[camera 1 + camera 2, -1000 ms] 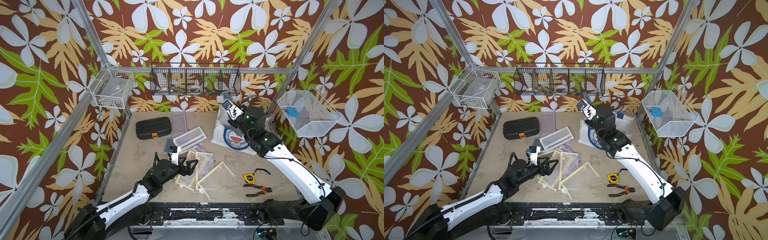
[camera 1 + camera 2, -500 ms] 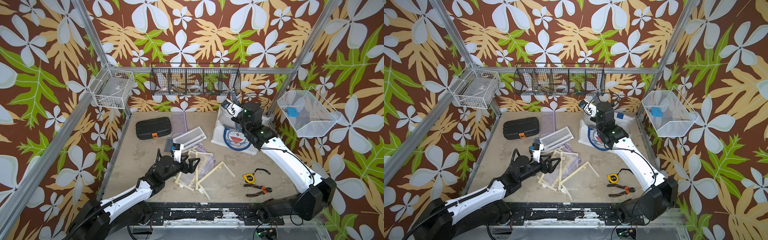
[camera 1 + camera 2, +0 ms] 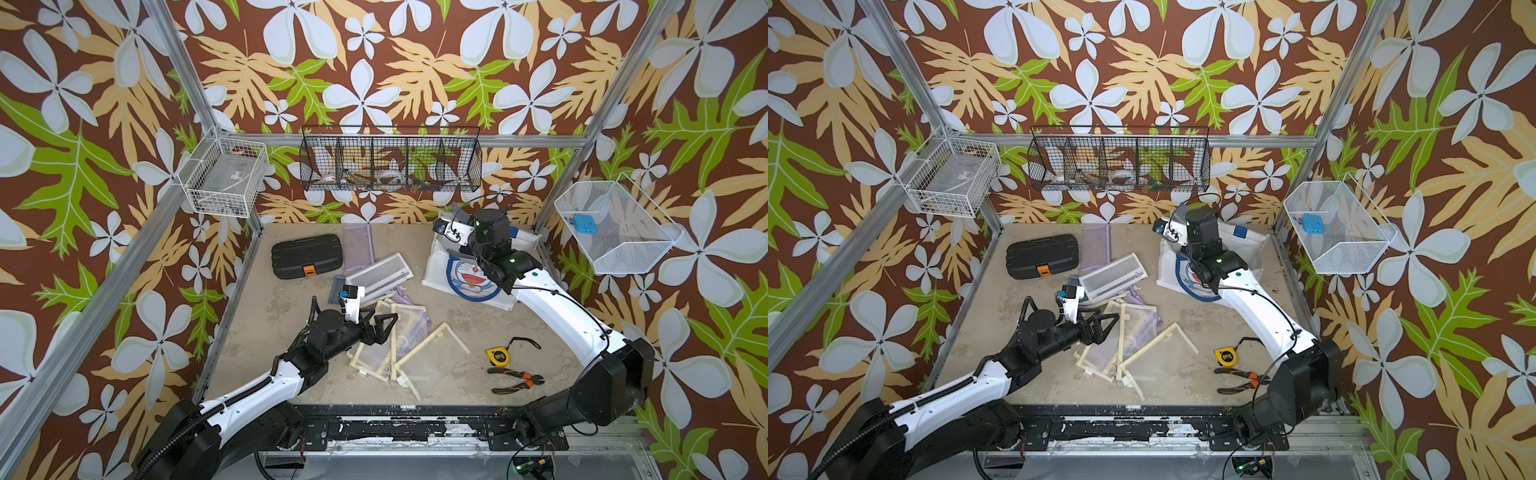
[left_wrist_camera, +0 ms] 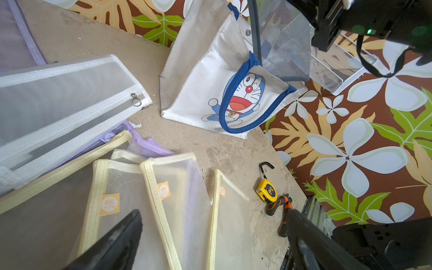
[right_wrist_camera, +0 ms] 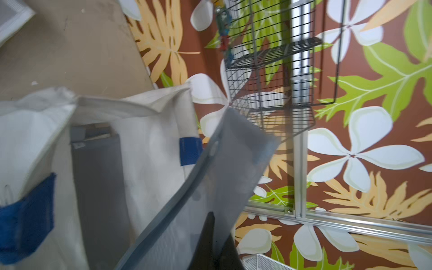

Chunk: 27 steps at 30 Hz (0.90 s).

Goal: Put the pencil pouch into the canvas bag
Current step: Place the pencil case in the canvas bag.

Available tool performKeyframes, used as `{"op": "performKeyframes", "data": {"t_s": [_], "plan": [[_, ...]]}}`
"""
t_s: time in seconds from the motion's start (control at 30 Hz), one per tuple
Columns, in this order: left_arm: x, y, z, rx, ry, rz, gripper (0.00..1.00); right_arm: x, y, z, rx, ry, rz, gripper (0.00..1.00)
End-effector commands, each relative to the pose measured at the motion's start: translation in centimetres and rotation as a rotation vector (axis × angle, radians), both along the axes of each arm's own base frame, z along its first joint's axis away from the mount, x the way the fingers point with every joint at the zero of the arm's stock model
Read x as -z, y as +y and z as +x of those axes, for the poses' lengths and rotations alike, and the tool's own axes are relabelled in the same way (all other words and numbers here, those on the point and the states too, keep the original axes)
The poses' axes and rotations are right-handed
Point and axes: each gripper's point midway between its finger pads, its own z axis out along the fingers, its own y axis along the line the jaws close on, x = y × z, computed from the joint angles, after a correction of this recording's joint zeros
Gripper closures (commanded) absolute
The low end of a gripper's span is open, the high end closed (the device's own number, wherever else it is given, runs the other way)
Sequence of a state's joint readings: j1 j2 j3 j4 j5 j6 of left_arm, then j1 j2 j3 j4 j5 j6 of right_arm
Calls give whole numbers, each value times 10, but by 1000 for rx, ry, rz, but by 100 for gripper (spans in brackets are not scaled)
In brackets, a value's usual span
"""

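The canvas bag stands at the back right of the table, white with blue handles and a Doraemon face; it also shows in a top view and the left wrist view. My right gripper is shut on a grey translucent pencil pouch, held tilted over the bag's open mouth. Another grey pouch stands inside the bag. My left gripper hangs open over a pile of cream-edged mesh pouches, holding nothing.
A black plastic case lies at the back left, with a white mesh pouch beside it. A yellow tape measure and orange-handled pliers lie front right. Wire baskets hang on the walls.
My right arm has carried the grey pouch back and a little left, over the bag's mouth. My left gripper has barely moved above the pile, still open.
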<state>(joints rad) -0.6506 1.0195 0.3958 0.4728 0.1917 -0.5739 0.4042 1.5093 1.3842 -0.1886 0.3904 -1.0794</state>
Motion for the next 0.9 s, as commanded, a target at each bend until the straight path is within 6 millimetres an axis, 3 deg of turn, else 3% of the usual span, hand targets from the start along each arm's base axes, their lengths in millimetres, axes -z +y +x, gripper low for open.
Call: {"op": "performKeyframes", "data": {"t_s": [0.0,0.13,0.27,0.4,0.5,0.67,0.87], "plan": [[-9,-5,0,24,-19,-29,3,22,-14,-6,38,68,-24,100],[-10,-7,0,35,-16,-30,2,39,-19,-11,36,98,-25,100],[-11,-7,-1,38,-14,-31,2,42,-14,-9,23,117,-13,97],[-12,-2,-2,22,-24,-25,2,32,-2,-5,-19,110,47,93],[-12,-1,-3,17,-23,-21,3,44,1,-1,-19,150,36,88],[-14,0,-3,14,-33,-21,3,59,3,0,-15,200,44,65],[-9,-9,1,55,3,41,4,34,-2,-2,30,142,57,43]]}}
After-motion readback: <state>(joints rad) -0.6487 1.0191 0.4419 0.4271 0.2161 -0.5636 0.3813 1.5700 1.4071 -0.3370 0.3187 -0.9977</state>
